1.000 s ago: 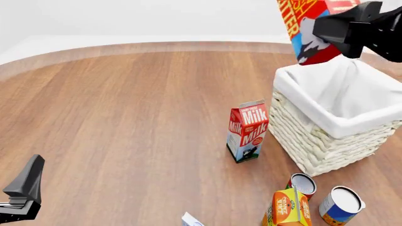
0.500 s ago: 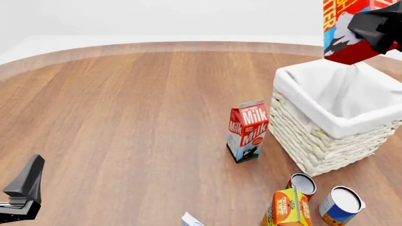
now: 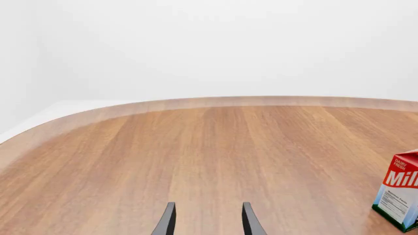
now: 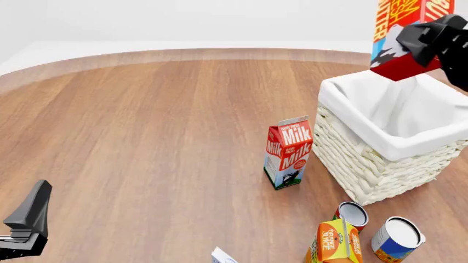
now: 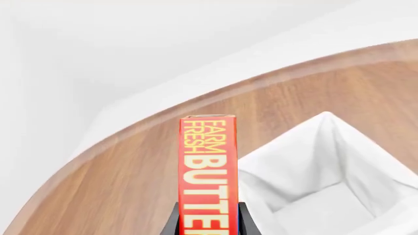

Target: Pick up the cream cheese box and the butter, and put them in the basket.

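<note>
The butter [image 4: 398, 33], a red and orange carton, hangs tilted in the air above the far rim of the white wicker basket [image 4: 380, 159], with my right gripper [image 4: 415, 39] shut on it. In the right wrist view the butter [image 5: 207, 166] stands between the fingers, with the basket's cloth liner [image 5: 320, 186] beyond it. Only a pale corner of the cream cheese box [image 4: 223, 256] shows at the front edge. My left gripper [image 4: 28, 222] rests low at the near left, well away from the box. In the left wrist view the left gripper [image 3: 207, 223] is open and holds nothing.
A red milk carton [image 4: 287, 152] stands just left of the basket and also shows in the left wrist view [image 3: 400, 196]. An orange juice carton [image 4: 334, 243] and two cans [image 4: 352, 213] [image 4: 397, 238] stand near the front right.
The right gripper has carried the butter to the right, from beyond the basket's left corner to above its far rim. The left arm has not moved.
</note>
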You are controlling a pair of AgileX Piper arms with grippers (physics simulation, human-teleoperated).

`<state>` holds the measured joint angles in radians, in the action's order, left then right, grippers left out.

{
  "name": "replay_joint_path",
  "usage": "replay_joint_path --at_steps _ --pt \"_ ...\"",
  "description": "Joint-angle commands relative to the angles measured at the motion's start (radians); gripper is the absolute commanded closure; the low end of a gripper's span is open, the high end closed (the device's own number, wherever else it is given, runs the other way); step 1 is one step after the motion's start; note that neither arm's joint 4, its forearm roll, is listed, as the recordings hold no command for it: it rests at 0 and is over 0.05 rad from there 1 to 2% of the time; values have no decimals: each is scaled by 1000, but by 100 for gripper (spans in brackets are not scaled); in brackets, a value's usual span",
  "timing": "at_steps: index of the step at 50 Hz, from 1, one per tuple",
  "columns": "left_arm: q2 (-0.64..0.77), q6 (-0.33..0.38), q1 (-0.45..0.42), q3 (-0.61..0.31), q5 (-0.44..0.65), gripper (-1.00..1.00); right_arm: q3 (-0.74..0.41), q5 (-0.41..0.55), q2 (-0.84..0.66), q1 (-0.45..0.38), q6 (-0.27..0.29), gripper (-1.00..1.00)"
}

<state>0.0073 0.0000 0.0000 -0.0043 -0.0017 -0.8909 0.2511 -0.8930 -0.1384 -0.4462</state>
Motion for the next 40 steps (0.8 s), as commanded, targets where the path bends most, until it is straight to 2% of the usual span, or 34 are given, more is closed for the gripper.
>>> replay_joint_path --at_steps 1,21,40 --pt "0 0 0 0 0 -100 -5 -48 -28 44 -21 100" --pt "0 0 0 0 0 -100 42 -21 2 141 -3 100" --pt "0 0 0 0 0 -100 120 -102 -74 171 -12 100"
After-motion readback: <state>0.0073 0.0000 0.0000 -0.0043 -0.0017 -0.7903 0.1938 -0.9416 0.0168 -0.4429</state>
